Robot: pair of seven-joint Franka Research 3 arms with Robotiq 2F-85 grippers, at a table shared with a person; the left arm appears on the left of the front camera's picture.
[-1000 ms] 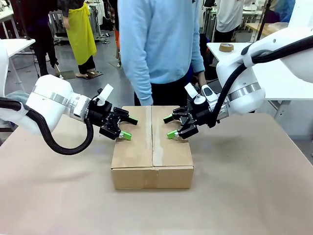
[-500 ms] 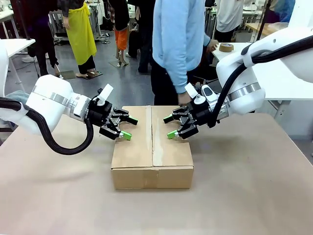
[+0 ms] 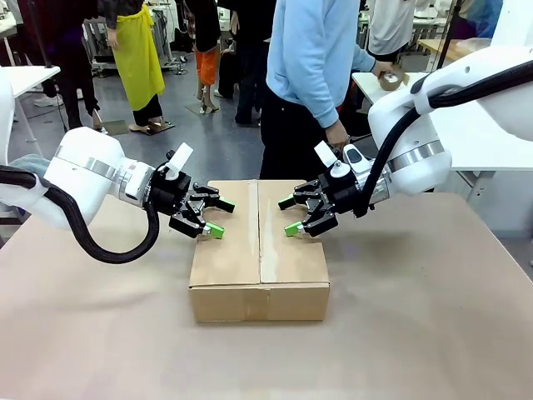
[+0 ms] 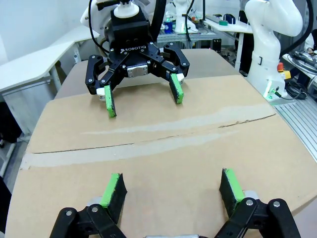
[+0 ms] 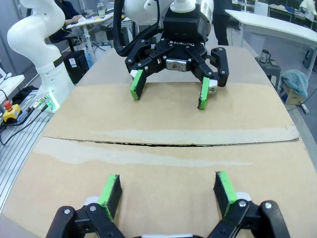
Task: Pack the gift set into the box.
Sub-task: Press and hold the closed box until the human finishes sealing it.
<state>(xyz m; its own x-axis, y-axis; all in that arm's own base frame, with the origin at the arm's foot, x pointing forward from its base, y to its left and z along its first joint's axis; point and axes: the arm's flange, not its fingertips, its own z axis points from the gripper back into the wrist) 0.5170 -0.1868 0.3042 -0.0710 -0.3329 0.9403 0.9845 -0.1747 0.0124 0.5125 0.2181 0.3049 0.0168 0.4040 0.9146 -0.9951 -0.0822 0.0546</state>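
— How far along is the packing?

— Judging by the box, close to the end. It sits near the middle of the bench, its top flaps folded down flat and meeting along a centre seam. The gift set itself I cannot see; if it is in there, the flaps cover it. The seam looks untaped, apart from an old pale strip.

— And the arms?

— The left end effector hangs just over the box's left flap, fingers spread wide, holding nothing. The right end effector mirrors it over the right flap, equally spread and empty. In each wrist view the green pads hover above bare cardboard.

— What remains?

— Probably sealing. At the far side a person in a light blue top reaches toward a roll of tape on a white side table.

— The surroundings?

— The bench is covered in plain brown paper with nothing else on it. Beyond is a busy workshop with grey floor, more white tables and other people standing about.
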